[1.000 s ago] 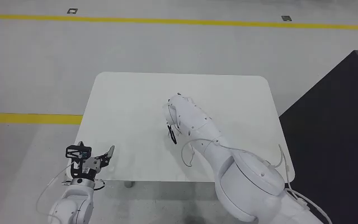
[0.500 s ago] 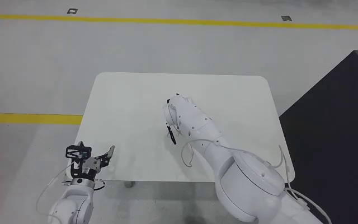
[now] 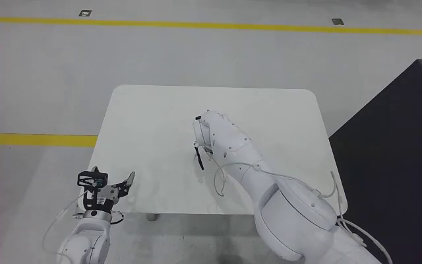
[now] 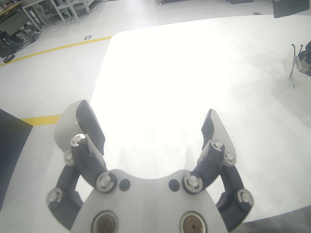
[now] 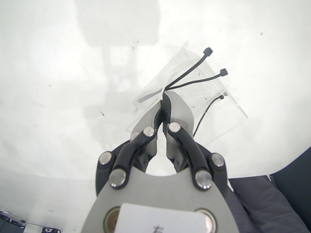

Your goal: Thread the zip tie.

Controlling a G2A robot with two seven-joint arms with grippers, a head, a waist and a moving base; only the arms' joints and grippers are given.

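So the right arm has nudged a bit toward 9 o'clock over the last second, taking its black strands along, while the left arm hasn't budged. The right gripper [image 5: 166, 96] sits about mid-table, pinched tight on two zip ties [image 5: 192, 69]. Their heads fan out past the fingertips, beside a clear sheet [image 5: 233, 112] held up off the table [image 3: 151, 112]. A third zip tie [image 5: 206, 112] shows just beside the fingers, its strand running out of sight behind them.

The left gripper [image 4: 147, 107] hangs at the table's 7 o'clock corner, right over the near edge, jaws spread wide with nothing between them. It's well apart from the other arm. There's loads of bare tabletop from 9 through 12 o'clock, and the rounded far edge is a good way off.
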